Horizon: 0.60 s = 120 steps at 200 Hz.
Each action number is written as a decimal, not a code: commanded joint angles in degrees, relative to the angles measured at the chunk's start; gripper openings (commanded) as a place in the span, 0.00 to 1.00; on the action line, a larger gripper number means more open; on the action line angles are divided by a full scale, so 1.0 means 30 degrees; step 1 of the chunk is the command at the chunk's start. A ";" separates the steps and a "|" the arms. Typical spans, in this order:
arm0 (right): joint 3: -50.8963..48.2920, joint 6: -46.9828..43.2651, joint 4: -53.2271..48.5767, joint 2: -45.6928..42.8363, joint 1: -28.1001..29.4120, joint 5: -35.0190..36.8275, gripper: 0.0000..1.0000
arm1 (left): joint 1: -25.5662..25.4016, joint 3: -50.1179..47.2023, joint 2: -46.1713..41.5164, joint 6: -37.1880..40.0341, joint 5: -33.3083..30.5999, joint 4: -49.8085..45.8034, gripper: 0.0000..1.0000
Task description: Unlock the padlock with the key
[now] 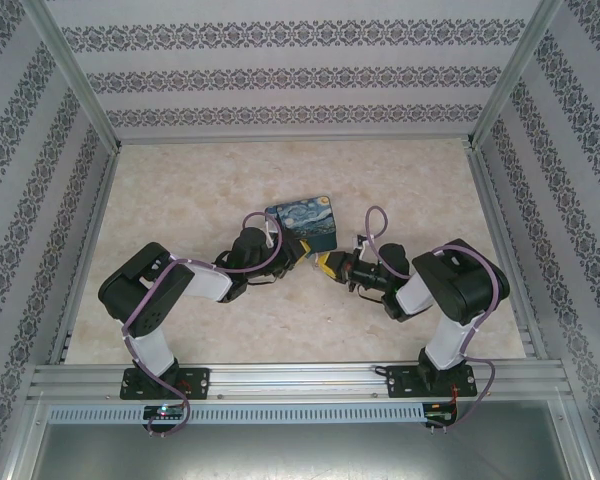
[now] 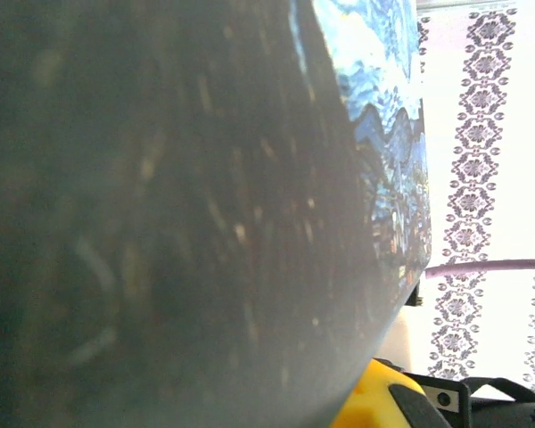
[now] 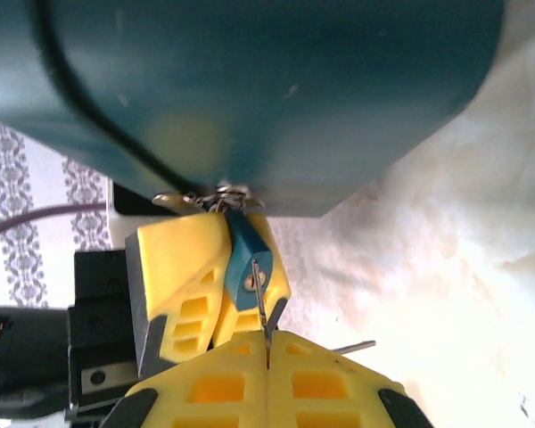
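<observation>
Hard-to-see stuff first. From the left wrist, mostly one dark out-of-focus mass jammed right up against the lens, with a strip of the painted tin down its right edge, so probably the tin's own side. Yellow finger corner cut off at the bottom there, can't tell whose. Purple cable crossing the patterned wall on the right.

From the top, way too small to pick out padlock or key. Just two arms reaching in and the tools meeting nose to nose near the middle of the table, right at the near side of the tin.

Way clearer from the right wrist. Right tool cropped by the bottom edge, yellow tips squeezed together on the key. Thin blade running up from that pinch to the keyhole face of the padlock; looks to be touching it, can't say how far in. Padlock sandwiched between the yellow fingers of the left tool, so that one clamped tight on the padlock. Shackle end half lost against the lower edge of a big teal blur, most likely the tin too; some silvery loops there, impossible to sort out. Also a thin metal pin sticking out beside the right tool, no clue what.

Head count: one padlock, one key, one tin, two arms, two tools, one mystery pin, two purple cables, one per arm.
</observation>
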 commanded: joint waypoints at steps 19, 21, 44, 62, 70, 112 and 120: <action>0.0243 -0.1701 0.0864 0.0427 -0.0200 -0.3111 0.00 | 0.0223 0.0854 -0.0023 0.1044 0.1762 0.0221 0.00; 0.0281 -0.1707 0.0864 0.0467 -0.0171 -0.3117 0.00 | 0.0225 0.0867 -0.0023 0.1057 0.1788 0.0194 0.00; 0.0380 -0.1793 0.0857 0.1083 -0.0179 -0.3127 0.00 | 0.0254 0.0905 -0.0104 0.1145 0.1965 0.0233 0.00; 0.0377 -0.1863 0.0850 0.1387 -0.0183 -0.3150 0.00 | 0.0256 0.0996 -0.0082 0.1286 0.2334 0.0260 0.00; 0.0413 -0.1855 0.0850 0.1460 -0.0181 -0.3142 0.00 | 0.0285 0.1054 -0.0082 0.1335 0.2453 0.0207 0.00; 0.0622 -0.1688 0.0864 0.1341 -0.0220 -0.3061 0.00 | 0.0314 0.1024 -0.0082 0.1617 0.2714 0.0040 0.00; 0.0622 -0.1694 0.0864 0.1327 -0.0240 -0.3061 0.00 | 0.0314 0.1020 -0.0082 0.1668 0.2746 0.0029 0.00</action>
